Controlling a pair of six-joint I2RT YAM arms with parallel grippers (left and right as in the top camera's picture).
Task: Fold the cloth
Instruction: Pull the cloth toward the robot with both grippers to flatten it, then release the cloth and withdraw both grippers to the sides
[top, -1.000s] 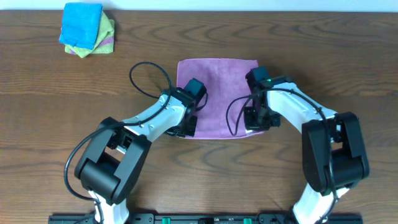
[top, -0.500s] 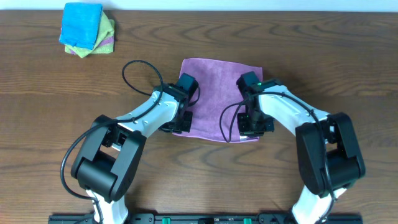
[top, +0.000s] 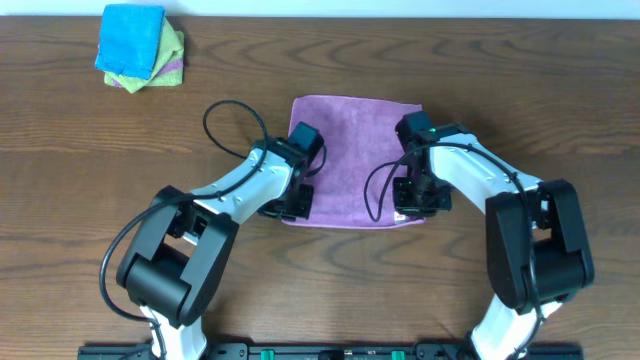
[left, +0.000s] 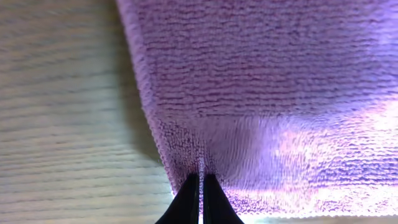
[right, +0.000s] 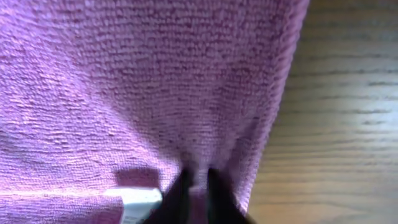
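The cloth (top: 355, 150), a lilac terry square, lies flat in the middle of the wooden table (top: 560, 110). My left gripper (top: 297, 203) is at its near left corner. In the left wrist view that gripper (left: 200, 182) is shut, pinching the cloth (left: 261, 87) just inside its left edge. My right gripper (top: 413, 200) is at the near right corner. Seen from the right wrist, the right gripper (right: 199, 180) has its jaws slightly apart, with the cloth (right: 143, 74) showing in the narrow gap. A small white tag (right: 140, 200) lies just left of those fingers.
A stack of folded cloths (top: 140, 47), bright blue on top of yellow-green and lilac, sits at the far left corner. A black cable (top: 235, 125) loops beside the left arm, left of the cloth. Bare wood surrounds the cloth.
Both grippers stayed on the cloth's near edge, shifting left and then back right. The cloth's near edge now lies slightly nearer. The right jaws have parted a little; the left stays shut.
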